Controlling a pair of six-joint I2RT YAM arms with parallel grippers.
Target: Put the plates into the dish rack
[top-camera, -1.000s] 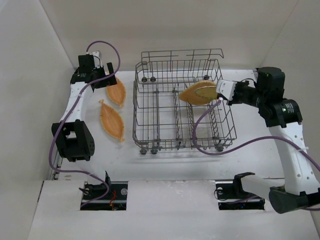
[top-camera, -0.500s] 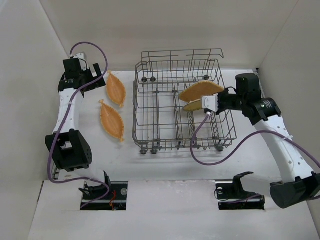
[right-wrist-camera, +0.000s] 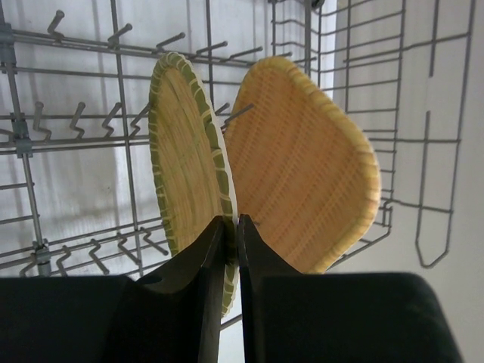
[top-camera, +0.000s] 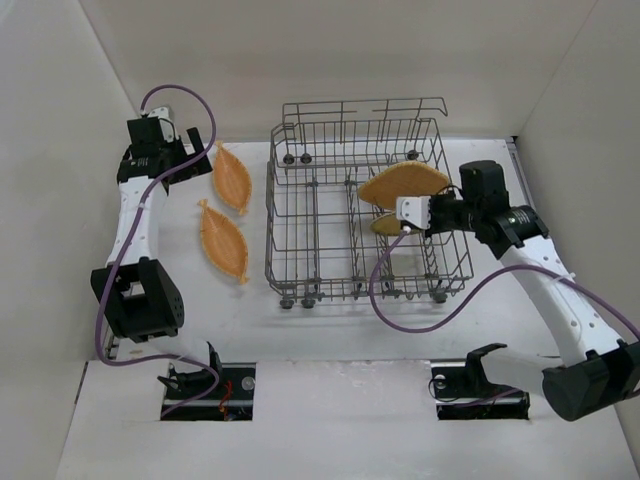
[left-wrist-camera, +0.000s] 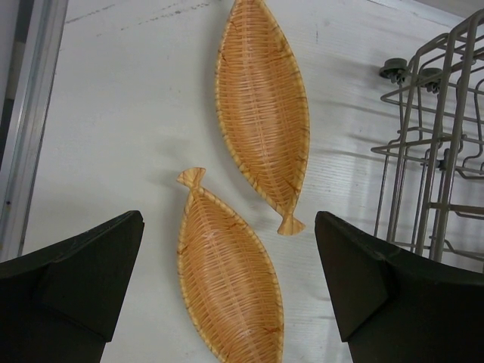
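Note:
The grey wire dish rack point(top-camera: 330, 220) stands mid-table. One woven orange-yellow plate point(top-camera: 403, 183) stands on edge in its right part. My right gripper point(top-camera: 392, 221) is shut on the rim of a second plate point(top-camera: 383, 224), held upright just in front of it, low among the tines. In the right wrist view the held plate point(right-wrist-camera: 184, 151) has a greenish rim and the other plate point(right-wrist-camera: 302, 159) is beside it. Two fish-shaped woven plates point(top-camera: 232, 178) point(top-camera: 224, 242) lie flat on the table left of the rack. My left gripper point(top-camera: 178, 152) is open above them point(left-wrist-camera: 228, 227).
The rack's wire sides point(left-wrist-camera: 439, 151) rise close to the right of the two lying plates point(left-wrist-camera: 262, 113) point(left-wrist-camera: 227, 287). White walls close in the table at the back and both sides. A purple cable point(top-camera: 400, 300) droops across the rack's front right corner.
My right gripper has carried its plate left and down into the rack, in front of the standing plate. My left arm has shifted slightly to the left.

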